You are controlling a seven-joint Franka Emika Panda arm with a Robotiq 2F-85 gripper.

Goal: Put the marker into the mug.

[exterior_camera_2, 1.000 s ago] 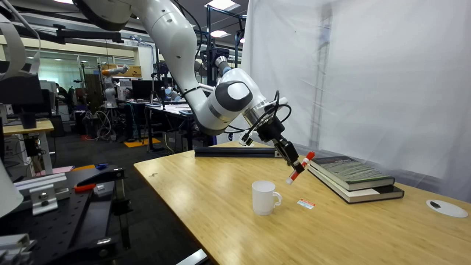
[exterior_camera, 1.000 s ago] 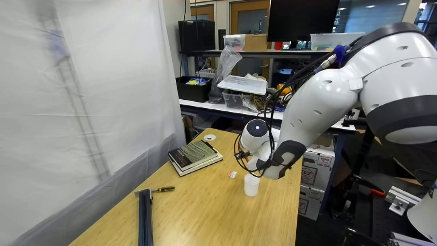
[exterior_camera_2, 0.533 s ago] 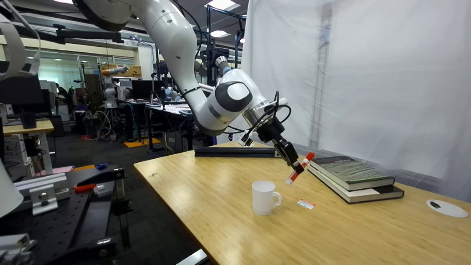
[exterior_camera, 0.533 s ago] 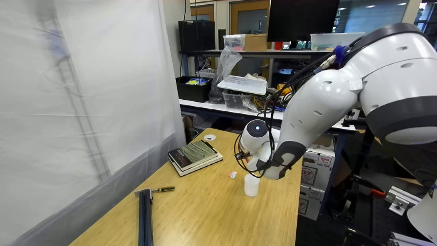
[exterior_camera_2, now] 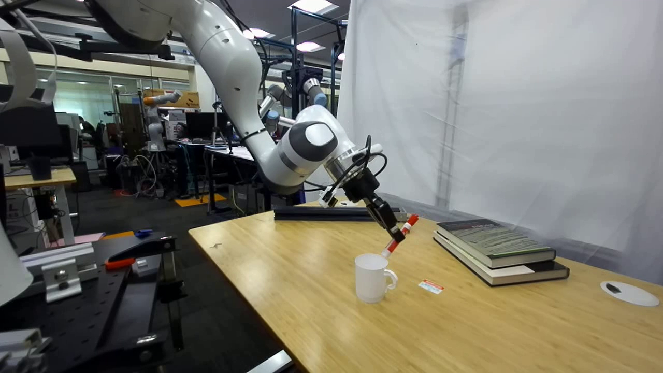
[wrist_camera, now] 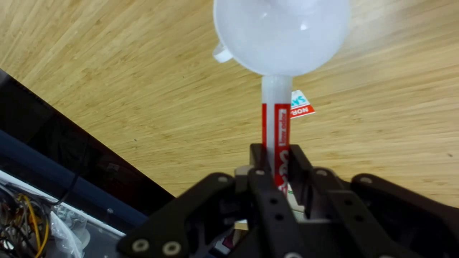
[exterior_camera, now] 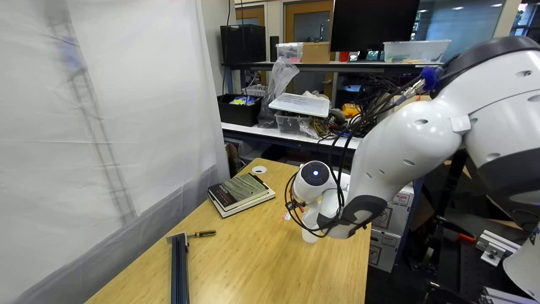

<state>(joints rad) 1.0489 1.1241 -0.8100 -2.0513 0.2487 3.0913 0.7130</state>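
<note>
My gripper [wrist_camera: 275, 157] is shut on the marker [wrist_camera: 276, 122], its fingers pressing both sides of the red barrel. In an exterior view the marker [exterior_camera_2: 413, 221] is tilted, red end up, its white end low beside the mug's rim. The mug [exterior_camera_2: 370, 282] stands upright on the table, handle towards the sticker; the gripper [exterior_camera_2: 398, 236] is above it and off to the handle side. From the wrist, the white end meets the near rim of the mug [wrist_camera: 283, 39]; whether they touch I cannot tell. The arm hides the mug's upper part [exterior_camera: 309, 237] in an exterior view.
A red-and-white sticker [exterior_camera_2: 431, 286] lies flat near the mug. Two stacked books [exterior_camera_2: 494, 254] lie farther along the table. A dark metal bar [exterior_camera: 179, 270] and a screwdriver [exterior_camera: 205, 233] are on the opposite side. The table's edge [exterior_camera_2: 248, 295] runs beside the mug.
My arm has carried the marker towards the mug, bringing its white end close to the rim. The arm now covers more of the mug in an exterior view. The grip is unchanged.
</note>
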